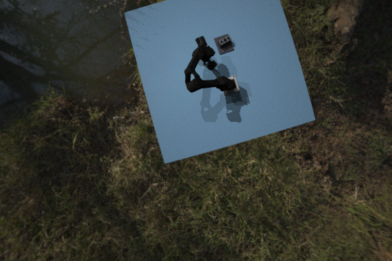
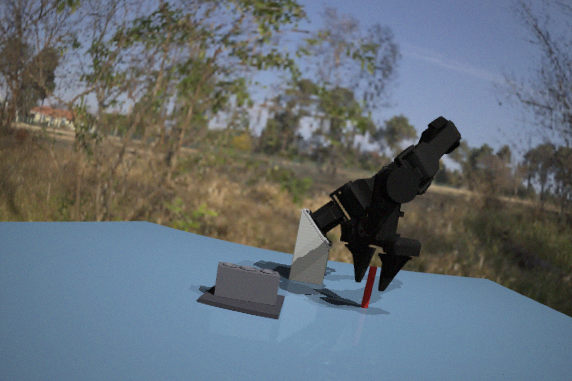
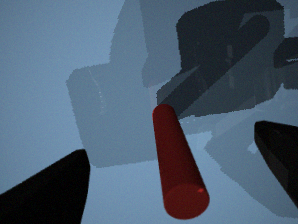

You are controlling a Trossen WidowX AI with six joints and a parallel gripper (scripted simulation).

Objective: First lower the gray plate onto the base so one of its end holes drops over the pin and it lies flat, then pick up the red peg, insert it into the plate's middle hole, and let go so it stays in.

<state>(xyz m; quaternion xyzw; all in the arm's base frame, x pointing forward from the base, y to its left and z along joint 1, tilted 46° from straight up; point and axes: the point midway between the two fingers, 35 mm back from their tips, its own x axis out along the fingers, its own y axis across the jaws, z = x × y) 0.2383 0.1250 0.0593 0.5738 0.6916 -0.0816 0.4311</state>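
The red peg [image 2: 368, 296] [image 3: 176, 157] stands upright on the table; in the top view the arm largely hides it. My gripper [image 2: 370, 285] [image 3: 171, 145] is open, with one finger on each side of the peg's upper part. In the wrist view a gap shows between the peg and each finger. The gray plate [image 1: 223, 41] [image 2: 247, 285], a thick block with three holes in its top, lies flat on the base [image 1: 224, 51] [image 2: 240, 305], away from the gripper. Whether the pin sits in an end hole is too small to tell.
The arm's pale mounting bracket [image 1: 235, 84] [image 2: 308, 261] stands on the blue table [image 1: 267, 52] [image 2: 125, 271], behind and left of the peg in the exterior view. The base and plate stand further left there. Arm shadows fall around the peg.
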